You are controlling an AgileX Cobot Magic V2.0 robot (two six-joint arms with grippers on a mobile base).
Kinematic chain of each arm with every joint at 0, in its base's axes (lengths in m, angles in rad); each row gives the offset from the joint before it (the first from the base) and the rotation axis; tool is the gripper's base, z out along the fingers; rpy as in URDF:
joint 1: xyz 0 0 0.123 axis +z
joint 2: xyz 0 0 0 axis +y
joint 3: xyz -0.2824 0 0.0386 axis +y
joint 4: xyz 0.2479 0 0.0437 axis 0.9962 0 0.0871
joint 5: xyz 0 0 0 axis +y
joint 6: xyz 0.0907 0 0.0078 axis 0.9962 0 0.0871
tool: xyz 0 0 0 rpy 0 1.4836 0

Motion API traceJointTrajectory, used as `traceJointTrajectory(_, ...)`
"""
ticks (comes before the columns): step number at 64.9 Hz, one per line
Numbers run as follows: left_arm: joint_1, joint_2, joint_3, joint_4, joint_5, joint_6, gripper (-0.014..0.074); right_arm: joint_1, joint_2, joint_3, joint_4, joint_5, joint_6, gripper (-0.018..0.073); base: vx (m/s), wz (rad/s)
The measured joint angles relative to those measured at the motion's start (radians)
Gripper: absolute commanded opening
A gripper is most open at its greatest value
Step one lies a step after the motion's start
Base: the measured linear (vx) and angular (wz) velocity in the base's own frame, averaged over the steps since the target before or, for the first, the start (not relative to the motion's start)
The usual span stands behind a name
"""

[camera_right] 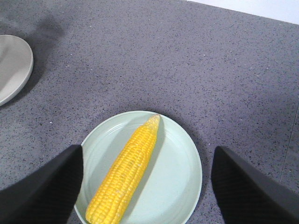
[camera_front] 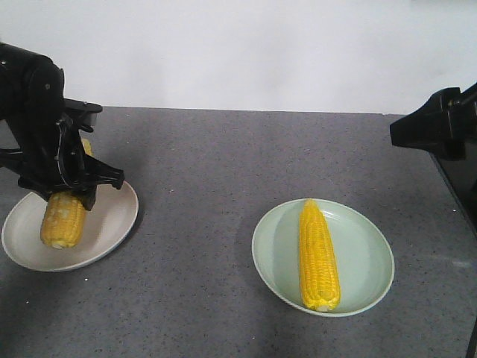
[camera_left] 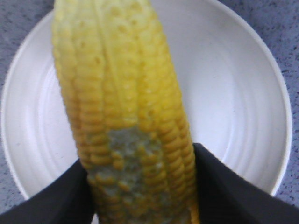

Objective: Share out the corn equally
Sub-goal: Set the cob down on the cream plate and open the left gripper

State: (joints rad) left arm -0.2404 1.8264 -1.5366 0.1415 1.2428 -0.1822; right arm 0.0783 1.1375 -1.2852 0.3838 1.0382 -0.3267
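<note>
Yellow cob (camera_front: 63,220) over white plate (camera_front: 112,224), top hidden behind left end effector (camera_front: 68,190)

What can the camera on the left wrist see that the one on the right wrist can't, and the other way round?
Only the left wrist view shows the held cob, pinched in the left gripper above the middle of the white plate; a greyish, dull patch marks its kernels.

Only the right wrist view shows the green plate with a second cob lying on it, and the open right gripper hanging above them.

Both show the speckled grey table and the white plate, though the right wrist view catches only its edge.
</note>
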Motion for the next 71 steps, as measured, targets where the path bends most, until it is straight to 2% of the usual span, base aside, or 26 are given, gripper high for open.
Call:
traceJointTrajectory(7,0.003,0.015,0.0,-0.002,-0.001,0.004,0.0105,0.0,0.0,0.0,0.0,0.0,0.0,0.0545,0.0,0.0)
traceJointTrajectory(15,0.005,0.022,0.0,-0.002,-0.007,0.005,0.0179,0.0,0.0,0.0,0.0,0.0,0.0,0.0545,0.0,0.0)
traceJointTrajectory(25,0.01,0.023,0.0,-0.002,-0.007,0.007,0.0345,0.0,0.0,0.0,0.0,0.0,0.0,0.0545,0.0,0.0)
traceJointTrajectory(32,0.014,0.023,0.0,-0.002,-0.007,0.007,0.0494,0.0,0.0,0.0,0.0,0.0,0.0,0.0545,0.0,0.0)
traceJointTrajectory(39,0.015,0.023,0.0,-0.002,-0.007,0.007,0.0601,0.0,0.0,0.0,0.0,0.0,0.0,0.0545,0.0,0.0)
traceJointTrajectory(45,0.015,0.023,0.0,-0.002,-0.007,0.01,0.0659,0.0,0.0,0.0,0.0,0.0,0.0,0.0545,0.0,0.0)
traceJointTrajectory(52,0.015,0.023,0.0,-0.002,-0.007,0.023,0.0685,0.0,0.0,0.0,0.0,0.0,0.0,0.0545,0.0,0.0)
traceJointTrajectory(71,0.015,0.014,0.0,-0.002,-0.015,0.031,0.0662,0.0,0.0,0.0,0.0,0.0,0.0,0.0545,0.0,0.0)
